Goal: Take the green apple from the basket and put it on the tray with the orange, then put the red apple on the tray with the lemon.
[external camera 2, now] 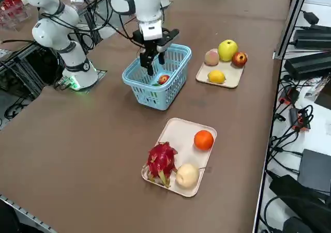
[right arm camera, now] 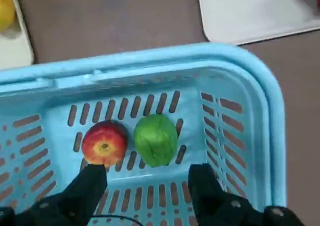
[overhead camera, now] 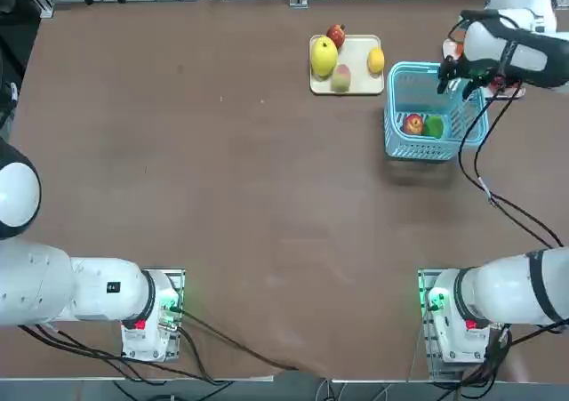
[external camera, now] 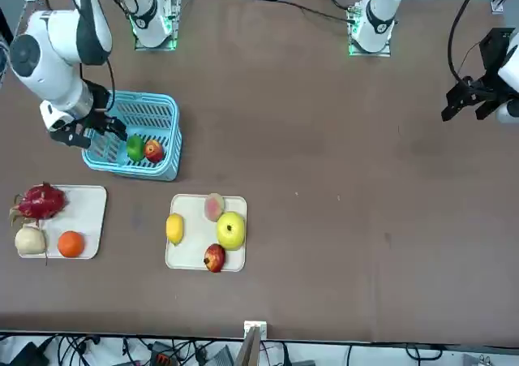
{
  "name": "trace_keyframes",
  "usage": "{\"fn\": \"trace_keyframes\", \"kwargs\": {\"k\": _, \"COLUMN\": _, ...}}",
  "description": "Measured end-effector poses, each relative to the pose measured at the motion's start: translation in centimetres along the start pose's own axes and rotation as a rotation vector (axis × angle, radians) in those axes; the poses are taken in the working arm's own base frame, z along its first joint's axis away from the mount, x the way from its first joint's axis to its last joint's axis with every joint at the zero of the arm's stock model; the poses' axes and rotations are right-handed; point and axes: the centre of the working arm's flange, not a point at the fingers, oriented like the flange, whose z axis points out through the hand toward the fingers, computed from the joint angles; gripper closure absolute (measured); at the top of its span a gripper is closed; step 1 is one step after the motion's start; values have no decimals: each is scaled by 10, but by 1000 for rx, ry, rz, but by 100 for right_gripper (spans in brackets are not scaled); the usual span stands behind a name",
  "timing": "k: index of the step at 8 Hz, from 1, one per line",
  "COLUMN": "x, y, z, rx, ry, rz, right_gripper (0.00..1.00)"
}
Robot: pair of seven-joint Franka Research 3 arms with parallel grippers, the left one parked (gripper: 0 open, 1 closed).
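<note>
Nothing moved yet — green apple (right arm camera: pixel 155 139) and red apple (right arm camera: pixel 104 143) both in the basket (right arm camera: pixel 260 105); right gripper (right arm camera: pixel 147 188) above them, jaws wide, empty.

The green apple (right arm camera: pixel 155 139) and red apple (right arm camera: pixel 104 143) lie side by side in the basket (right arm camera: pixel 150 65) — trays beyond.

surface: brown table (overhead camera: pixel 222 196) | on it: basket (overhead camera: pixel 397 143), two trays (overhead camera: pixel 356 85) (external camera: pixel 93 220)

Open right end effector (external camera 2: pixel 153 60) just above the basket (external camera 2: pixel 170 91)
</note>
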Motion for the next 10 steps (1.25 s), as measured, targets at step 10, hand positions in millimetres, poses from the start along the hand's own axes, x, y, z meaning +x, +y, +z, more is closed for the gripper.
{"fn": "trace_keyframes", "kwargs": {"k": 10, "x": 1, "y": 18, "z": 93, "rx": 52, "ry": -15, "rz": 418, "right_gripper": 0}}
